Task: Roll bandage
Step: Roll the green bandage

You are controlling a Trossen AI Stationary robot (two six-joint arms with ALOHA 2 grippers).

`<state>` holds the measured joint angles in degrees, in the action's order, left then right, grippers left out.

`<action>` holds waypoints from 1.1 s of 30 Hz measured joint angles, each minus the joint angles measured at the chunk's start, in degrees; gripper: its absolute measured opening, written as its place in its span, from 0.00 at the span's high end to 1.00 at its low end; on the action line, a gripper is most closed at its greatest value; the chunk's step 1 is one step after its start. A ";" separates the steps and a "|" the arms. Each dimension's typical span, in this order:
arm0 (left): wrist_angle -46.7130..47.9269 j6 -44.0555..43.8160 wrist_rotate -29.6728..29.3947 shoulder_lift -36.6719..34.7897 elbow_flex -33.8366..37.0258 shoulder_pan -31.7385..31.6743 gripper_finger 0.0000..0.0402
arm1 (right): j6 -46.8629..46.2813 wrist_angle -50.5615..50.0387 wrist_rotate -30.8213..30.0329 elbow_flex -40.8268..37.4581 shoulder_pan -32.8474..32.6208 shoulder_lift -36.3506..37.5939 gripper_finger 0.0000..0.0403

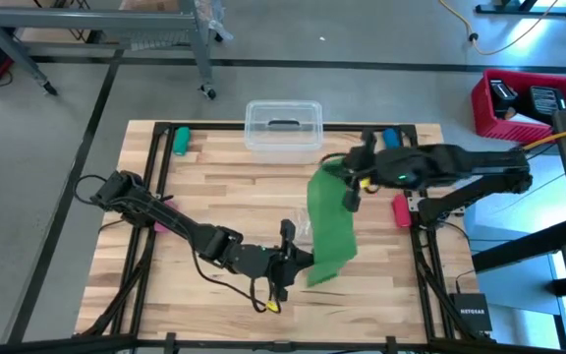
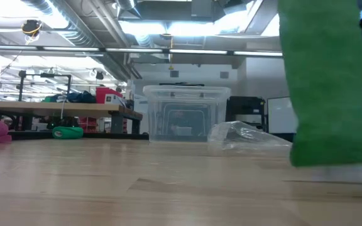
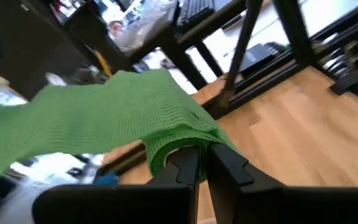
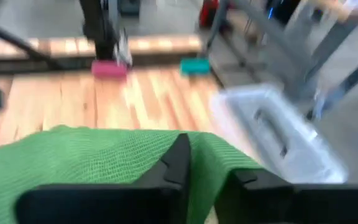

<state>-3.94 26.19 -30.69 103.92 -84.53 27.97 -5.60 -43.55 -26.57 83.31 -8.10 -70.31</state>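
stretching between both arms, the bandage (image 1: 330, 224) is pinched at one end by the left gripper (image 1: 293, 262), the right gripper (image 1: 347, 177) clamping the other.

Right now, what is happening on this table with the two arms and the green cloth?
The two arms hold a long green bandage stretched between them above the wooden table. The left gripper is shut on its near end, where the fabric folds over the fingers. The right gripper has the far end between its fingers, near the clear lidded box. The strip is not yet rolled. A clear plastic bag lies on the table beside it.
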 joint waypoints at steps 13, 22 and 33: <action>2.99 -12.33 1.80 6.59 0.09 -0.96 0.97 | -9.33 10.37 21.56 -24.35 4.85 -0.32 0.46; 5.24 -23.61 1.73 11.36 0.04 -3.88 0.97 | -8.30 1.14 26.69 -15.59 4.86 0.46 0.39; 4.92 -33.65 1.17 12.35 -0.07 -5.45 0.97 | -9.62 -16.32 28.37 -4.73 3.49 0.75 0.39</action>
<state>0.98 -7.46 -29.52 116.27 -84.60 22.51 -15.22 -59.87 1.80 78.57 -4.62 -69.55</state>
